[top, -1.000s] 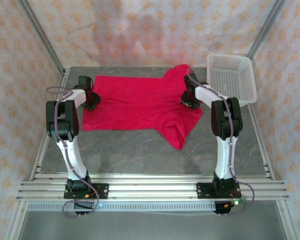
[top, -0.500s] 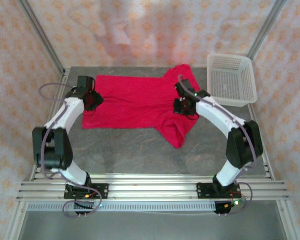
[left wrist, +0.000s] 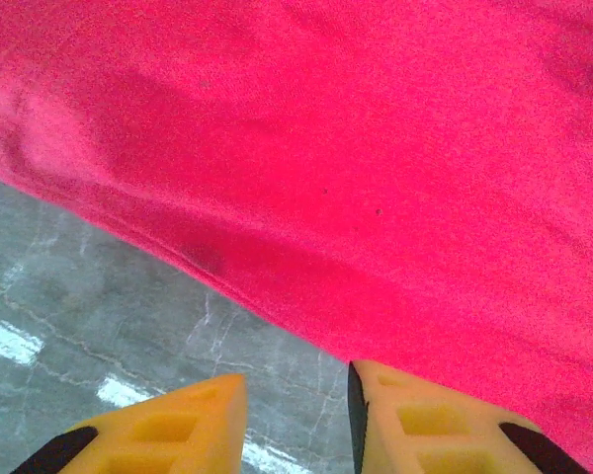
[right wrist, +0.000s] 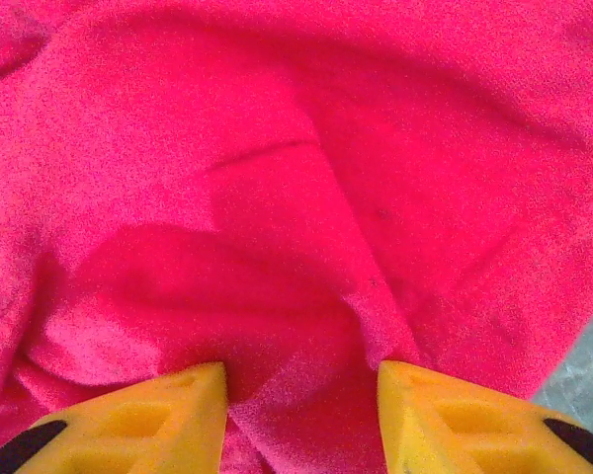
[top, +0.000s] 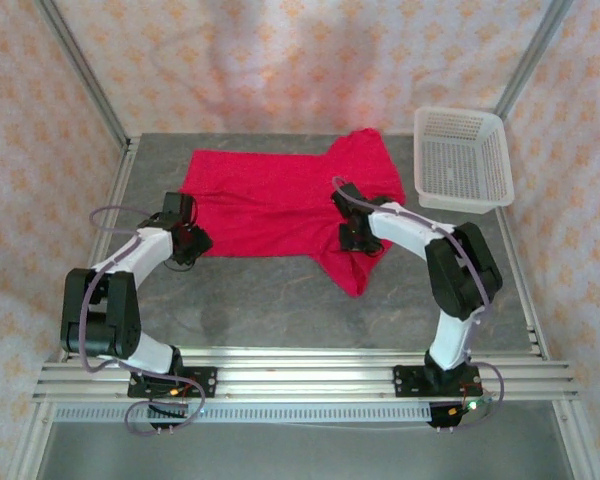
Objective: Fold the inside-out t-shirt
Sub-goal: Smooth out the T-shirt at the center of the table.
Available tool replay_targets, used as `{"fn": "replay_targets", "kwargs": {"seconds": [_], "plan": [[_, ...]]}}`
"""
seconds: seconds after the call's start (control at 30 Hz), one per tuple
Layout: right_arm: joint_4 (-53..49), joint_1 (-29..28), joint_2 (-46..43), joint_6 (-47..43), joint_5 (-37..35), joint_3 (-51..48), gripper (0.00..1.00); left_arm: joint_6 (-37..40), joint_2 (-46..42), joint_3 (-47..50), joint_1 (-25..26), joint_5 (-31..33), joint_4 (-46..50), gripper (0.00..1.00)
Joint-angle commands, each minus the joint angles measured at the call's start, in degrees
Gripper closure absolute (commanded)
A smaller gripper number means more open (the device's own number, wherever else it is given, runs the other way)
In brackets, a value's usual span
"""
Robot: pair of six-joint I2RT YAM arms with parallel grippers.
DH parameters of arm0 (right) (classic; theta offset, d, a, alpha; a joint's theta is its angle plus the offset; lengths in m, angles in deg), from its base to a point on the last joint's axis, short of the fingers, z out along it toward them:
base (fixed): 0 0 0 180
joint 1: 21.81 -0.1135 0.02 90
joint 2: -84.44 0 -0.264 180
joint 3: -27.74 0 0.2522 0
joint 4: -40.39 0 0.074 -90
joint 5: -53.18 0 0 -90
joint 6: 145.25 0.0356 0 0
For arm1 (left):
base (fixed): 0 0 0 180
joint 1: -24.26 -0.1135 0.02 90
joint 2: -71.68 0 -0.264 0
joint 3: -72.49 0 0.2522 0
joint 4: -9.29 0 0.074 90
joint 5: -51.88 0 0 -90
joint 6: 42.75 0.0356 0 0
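Two hands are down at the bright crimson-red short-sleeved t-shirt of soft plain fabric (top: 265,200). It lies spread on the far half of the grey stone-patterned tabletop (top: 270,300), and one sleeve reaches toward the white plastic mesh basket (top: 460,155) at the right.

My left hand (top: 192,242) is at the near left corner of the shirt. Its yellow fingers (left wrist: 188,420) stand partly open with bare tabletop between them, and the hem runs just beyond the tips, so it holds nothing.

My right hand (top: 354,238) is over the sleeve side. It stands partly open too. A raised fold of cloth runs into the gap between the fingers (right wrist: 158,410), but they do not seem to press it.

I judge the shirt to be light and very limp. It will sag and wrinkle wherever I do not hold it, and it may drag on the tabletop more than slide.

I think the best places to hold are the hem corner on the left and the seam near the sleeve on the right. I should pinch both layers together, then lift both sides evenly so the fold line stays straight.
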Motion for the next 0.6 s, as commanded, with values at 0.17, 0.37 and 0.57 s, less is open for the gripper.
{"fn": "replay_targets", "kwargs": {"seconds": [0.17,0.37,0.57], "plan": [[-5.7,-1.9,-5.0,-0.8,-2.3,2.2,1.0,-0.5,6.4,-0.9,-5.4,-2.1,-2.5,0.69],[-1.2,-2.3,-24.1,-3.5,23.9,-9.0,1.0,0.0,10.5,-2.9,-8.0,-2.3,-1.4,0.71],[-1.7,-2.7,-28.7,-3.3,37.0,-19.5,0.87,-0.3,9.5,-3.2,-8.1,-1.6,-0.5,0.72]]}}
